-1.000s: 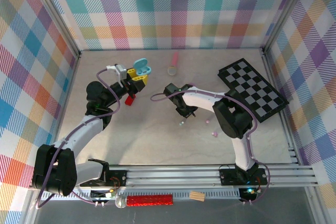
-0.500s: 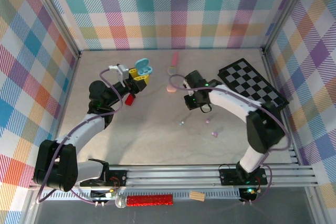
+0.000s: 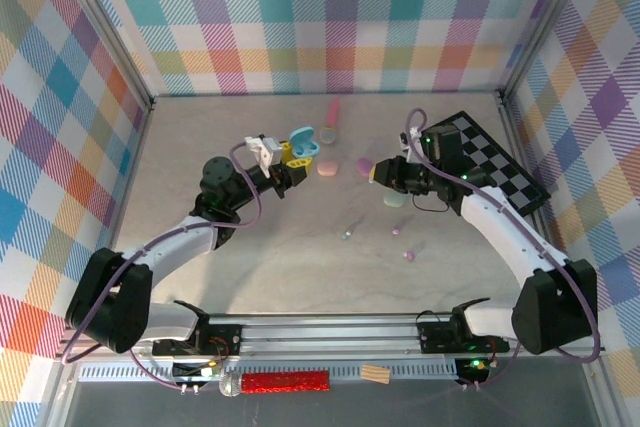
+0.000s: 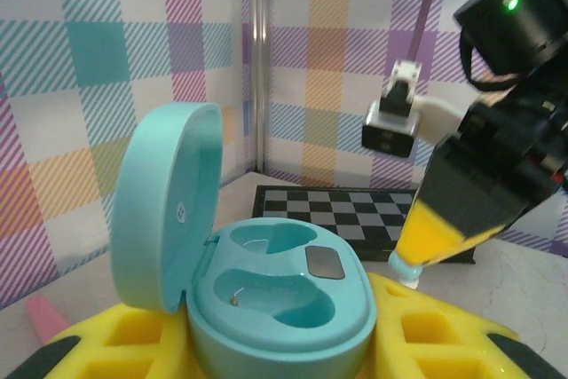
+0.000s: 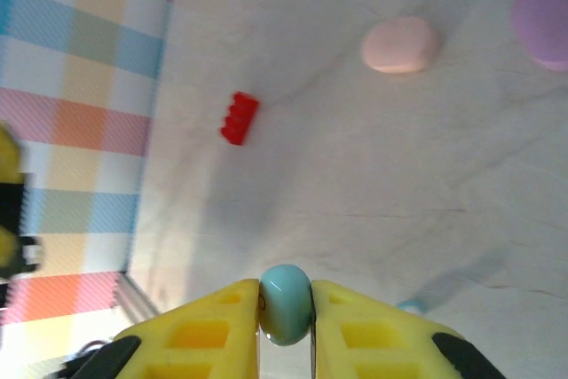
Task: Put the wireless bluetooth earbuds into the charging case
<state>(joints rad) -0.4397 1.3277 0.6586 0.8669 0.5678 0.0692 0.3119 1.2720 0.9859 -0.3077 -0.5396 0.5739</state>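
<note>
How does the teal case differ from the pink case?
The teal case is open, lid raised; the pink case is shut. The teal case sits clamped in the left pincer; the pink case lies loose on the table. Both are pastel, pebble-shaped.

The right gripper (image 3: 383, 175) has risen over mid-table and turned to point left, earbud (image 5: 286, 303) pinched, while the left gripper (image 3: 290, 157) has carried its open charging case (image 4: 280, 308) rightward toward it.

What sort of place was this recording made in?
Probably a lab test booth, not a home: plaid walls box in a tabletop, with a metal rail along its near edge.
</note>
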